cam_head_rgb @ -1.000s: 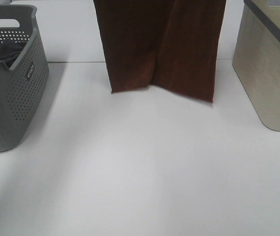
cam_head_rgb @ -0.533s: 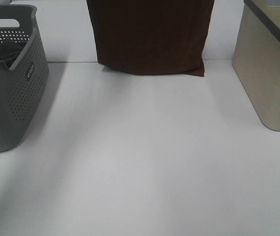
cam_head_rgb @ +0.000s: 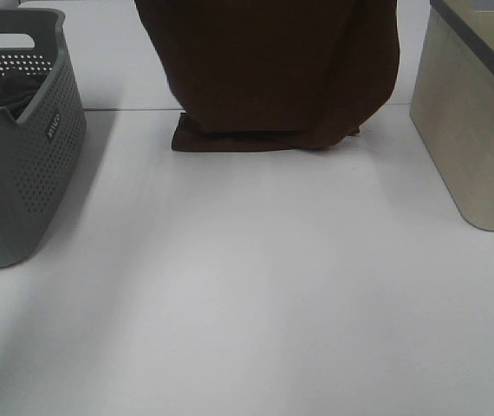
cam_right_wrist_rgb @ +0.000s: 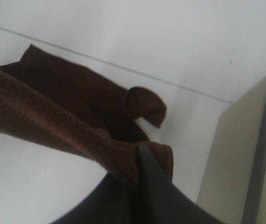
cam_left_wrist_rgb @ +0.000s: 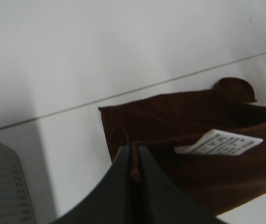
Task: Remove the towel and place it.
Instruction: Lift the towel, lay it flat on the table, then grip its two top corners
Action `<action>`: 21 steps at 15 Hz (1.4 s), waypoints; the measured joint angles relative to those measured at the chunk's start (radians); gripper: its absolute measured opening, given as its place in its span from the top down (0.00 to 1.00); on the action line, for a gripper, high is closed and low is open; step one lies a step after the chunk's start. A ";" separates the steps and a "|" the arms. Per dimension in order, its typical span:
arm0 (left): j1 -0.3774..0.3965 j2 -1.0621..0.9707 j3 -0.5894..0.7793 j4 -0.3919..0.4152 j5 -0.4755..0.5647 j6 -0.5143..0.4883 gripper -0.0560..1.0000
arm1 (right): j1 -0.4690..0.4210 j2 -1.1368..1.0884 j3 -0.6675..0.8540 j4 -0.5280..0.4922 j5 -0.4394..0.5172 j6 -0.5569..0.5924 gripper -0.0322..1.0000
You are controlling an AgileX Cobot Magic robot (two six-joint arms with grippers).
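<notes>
hidden: the top of the towel (cam_head_rgb: 269,78) runs off the high view's upper edge, so neither tool shows there – only the wrist views show them. the basket (cam_head_rgb: 22,165) is cut by the left edge and the bin (cam_head_rgb: 472,130) by the right edge. the print on the tag (cam_left_wrist_rgb: 219,142) is too blurred to read.
counts: one towel, one tag, two tools, one grey perforated basket, one beige bin, one dark cloth (cam_head_rgb: 0,95) inside the basket.
towel look: dark brown, plush, hemmed. a white tag sits at the corner near the left tool. one loose corner curls up.
towel place: it hangs down at the far middle of the white tabletop (cam_head_rgb: 256,295), and its lower end lies folded on the surface – between basket and bin, touching neither.
left tool (cam_left_wrist_rgb: 134,161): clenched, pinching a towel edge just beside the tag.
right tool (cam_right_wrist_rgb: 137,158): clenched on a bunched towel corner, with the bin's wall near.
</notes>
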 joint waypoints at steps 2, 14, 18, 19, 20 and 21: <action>0.000 -0.003 0.000 -0.024 0.035 0.000 0.95 | 0.000 0.000 0.000 0.016 0.078 0.008 0.97; -0.144 -0.453 0.736 0.041 0.050 -0.006 0.95 | -0.007 -0.334 0.519 0.236 0.111 0.027 0.97; -0.230 -0.614 1.061 0.016 0.024 -0.071 0.95 | -0.003 -0.508 0.822 0.308 0.110 0.023 0.97; -0.253 -0.642 1.120 0.004 0.017 -0.092 0.95 | -0.003 -0.548 0.891 0.312 0.109 0.023 0.97; -0.275 -0.666 1.173 -0.004 0.004 -0.115 0.95 | -0.002 -0.583 0.956 0.316 0.108 0.023 0.97; -0.301 -0.690 1.226 -0.011 -0.006 -0.140 0.95 | -0.002 -0.617 1.026 0.322 0.108 0.023 0.97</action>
